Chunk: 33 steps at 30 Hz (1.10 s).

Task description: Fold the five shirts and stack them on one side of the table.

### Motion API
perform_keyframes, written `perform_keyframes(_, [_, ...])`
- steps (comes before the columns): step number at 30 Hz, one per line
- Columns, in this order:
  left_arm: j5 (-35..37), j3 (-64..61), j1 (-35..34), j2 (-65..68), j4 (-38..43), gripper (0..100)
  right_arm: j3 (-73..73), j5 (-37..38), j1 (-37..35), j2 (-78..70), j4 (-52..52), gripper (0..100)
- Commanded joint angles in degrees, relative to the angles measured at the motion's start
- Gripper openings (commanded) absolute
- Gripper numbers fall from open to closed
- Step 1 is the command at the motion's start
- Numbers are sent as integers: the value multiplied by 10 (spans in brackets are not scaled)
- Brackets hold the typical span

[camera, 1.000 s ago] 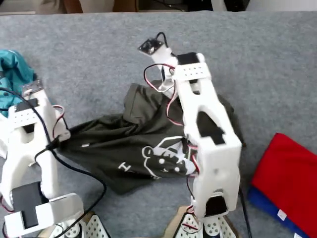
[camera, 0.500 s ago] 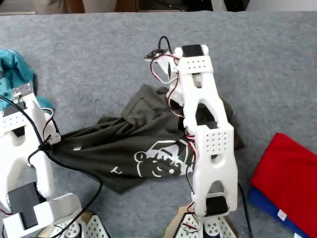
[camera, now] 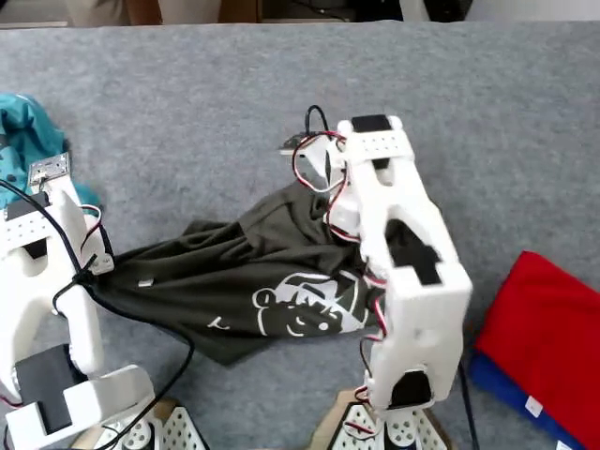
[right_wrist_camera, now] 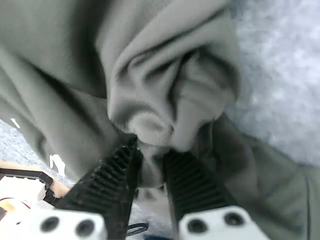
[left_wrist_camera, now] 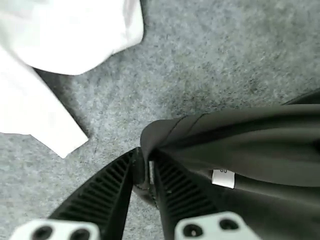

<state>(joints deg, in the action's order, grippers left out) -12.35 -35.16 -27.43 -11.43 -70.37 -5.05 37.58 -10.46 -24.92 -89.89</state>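
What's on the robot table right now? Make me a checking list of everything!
Surface: grey table, soft like carpet.
Job's things: dark shirt with a bear picture, crumpled and stretched between the two arms; teal shirt bunched at the left edge; red shirt lying flat on a blue shirt at the right edge.
Clutter: nothing seen.
Grippers: left gripper shut on the dark shirt's edge; right gripper shut on a bunched fold of it.
Cables: black cable lying over the dark shirt's corner; red and white wires on the right arm.
Surroundings: strip of room past the far edge, too little to tell.
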Motion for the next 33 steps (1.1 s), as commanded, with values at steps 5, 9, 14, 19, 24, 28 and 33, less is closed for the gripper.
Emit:
perform_keyframes(5, [-4,30,-3,-2,-12,19,-61,18,47,145,12,182])
perform_keyframes(9, [-4,28,-3,-2,-13,19,-169,22,16,93,-27,182])
perform_keyframes(14, [-4,24,-3,-2,-14,19,-350,9,-26,-35,-64,183])
perform_keyframes(19, [-4,24,-4,-2,-14,19,-533,13,-77,-199,-90,183])
perform_keyframes(24, [-3,23,-4,-2,-14,19,-700,16,-114,-337,-102,184])
perform_keyframes(28, [-3,23,-5,-2,-14,19,-771,25,-120,-417,-98,184])
perform_keyframes(33, [-4,23,-5,-2,-14,19,-783,28,-105,-487,-69,184])
